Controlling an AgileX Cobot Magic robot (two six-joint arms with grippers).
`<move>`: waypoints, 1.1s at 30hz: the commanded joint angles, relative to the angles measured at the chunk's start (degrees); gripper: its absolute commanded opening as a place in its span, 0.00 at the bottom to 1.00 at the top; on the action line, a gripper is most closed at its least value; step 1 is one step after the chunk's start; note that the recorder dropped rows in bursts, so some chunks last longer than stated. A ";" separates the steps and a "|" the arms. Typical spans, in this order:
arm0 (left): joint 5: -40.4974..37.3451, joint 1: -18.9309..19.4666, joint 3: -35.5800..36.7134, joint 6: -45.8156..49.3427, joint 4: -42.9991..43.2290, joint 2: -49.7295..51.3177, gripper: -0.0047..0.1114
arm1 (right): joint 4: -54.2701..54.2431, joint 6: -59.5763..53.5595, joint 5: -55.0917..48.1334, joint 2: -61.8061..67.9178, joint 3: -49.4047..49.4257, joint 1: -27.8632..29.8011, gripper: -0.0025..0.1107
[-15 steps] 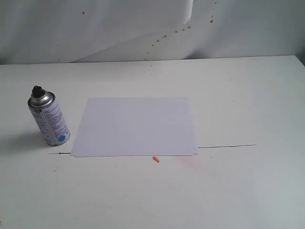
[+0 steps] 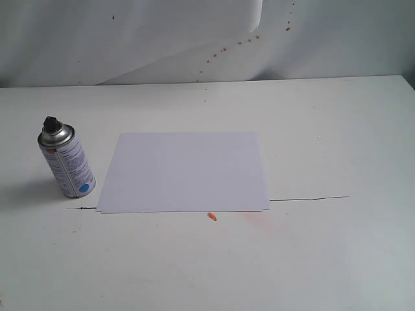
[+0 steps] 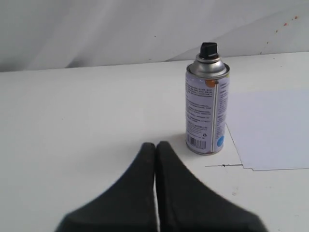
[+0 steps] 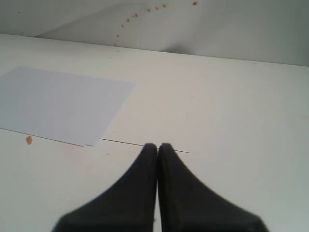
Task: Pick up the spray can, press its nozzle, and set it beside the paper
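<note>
The silver spray can stands upright on the white table, left of the paper, its black nozzle on top. In the left wrist view the spray can and its nozzle stand a short way beyond my left gripper, which is shut and empty. The paper lies just beside the can. My right gripper is shut and empty, over bare table, with the paper off to one side. Neither gripper shows in the exterior view.
A small orange bit lies just in front of the paper's near edge, also seen as an orange bit in the right wrist view. A thin black line runs across the table. A white backdrop with red specks hangs behind.
</note>
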State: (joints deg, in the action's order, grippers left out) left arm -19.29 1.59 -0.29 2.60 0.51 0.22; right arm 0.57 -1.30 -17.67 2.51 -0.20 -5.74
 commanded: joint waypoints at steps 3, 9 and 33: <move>4.20 0.14 0.29 0.66 2.25 -0.22 0.04 | -0.21 -0.08 0.09 -0.36 0.20 -0.27 0.02; 9.90 0.14 0.29 0.59 4.15 -0.22 0.04 | -0.21 -0.08 0.09 -0.36 0.20 -0.27 0.02; 8.60 0.14 -41.60 -7.99 0.09 27.95 0.04 | -0.21 -0.08 0.09 -0.36 0.20 -0.27 0.02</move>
State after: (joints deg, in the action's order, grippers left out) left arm -4.28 1.59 -35.71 -6.14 0.46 20.28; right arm 0.57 -1.30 -17.67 2.51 -0.20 -5.74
